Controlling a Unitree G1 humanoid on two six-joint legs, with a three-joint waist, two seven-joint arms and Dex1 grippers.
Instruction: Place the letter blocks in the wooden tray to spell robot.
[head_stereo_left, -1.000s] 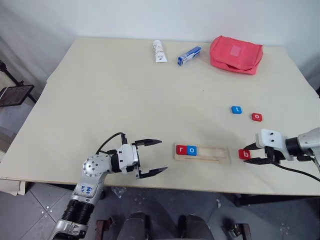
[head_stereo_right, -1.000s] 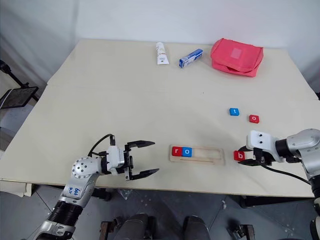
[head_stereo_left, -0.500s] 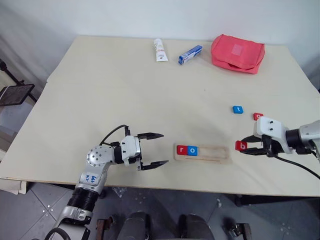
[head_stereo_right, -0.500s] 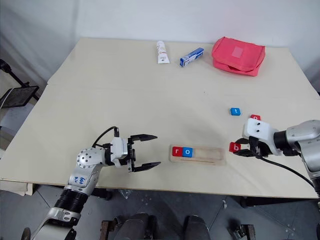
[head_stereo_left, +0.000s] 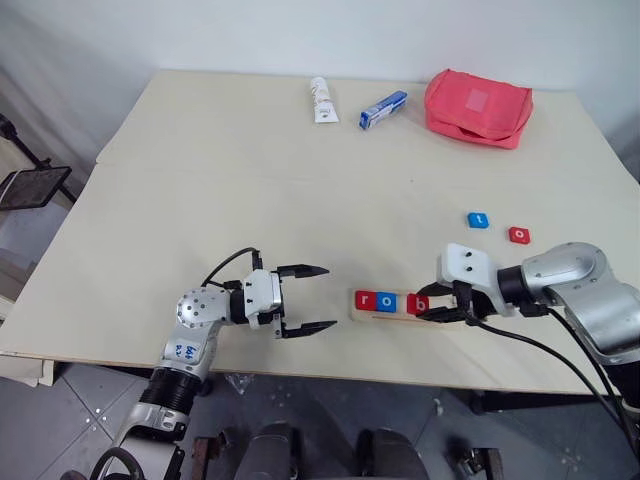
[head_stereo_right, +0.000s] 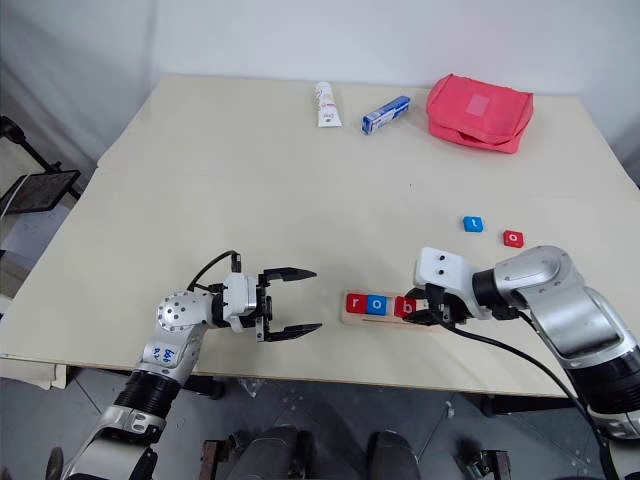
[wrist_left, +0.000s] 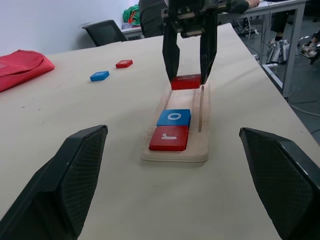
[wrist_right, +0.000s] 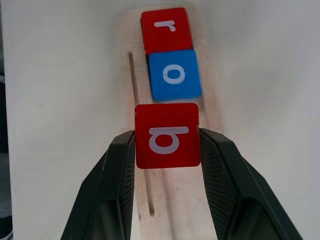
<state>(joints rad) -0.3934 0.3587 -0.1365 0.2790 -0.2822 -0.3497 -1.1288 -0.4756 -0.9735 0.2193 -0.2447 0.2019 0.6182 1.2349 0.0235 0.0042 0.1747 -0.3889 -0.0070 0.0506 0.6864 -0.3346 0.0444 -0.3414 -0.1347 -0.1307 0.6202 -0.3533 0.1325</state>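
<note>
Flat square letter tiles, grooved pale wooden tray.
Right gripper grasps red "b" tile; left gripper released; red pouch upper right.

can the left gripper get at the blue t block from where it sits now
Probably not easily: the left gripper hangs open at the tray's near end, while the blue t block lies far across, past the right gripper holding the red b block.

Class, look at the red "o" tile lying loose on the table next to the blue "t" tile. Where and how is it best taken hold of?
Grip the red "o" tile by two opposite side edges, coming from above. It lies flat on the table, so only its thin edges offer purchase. The blue "t" tile sits apart from it, so there is probably room for fingers on any pair of edges.
</note>
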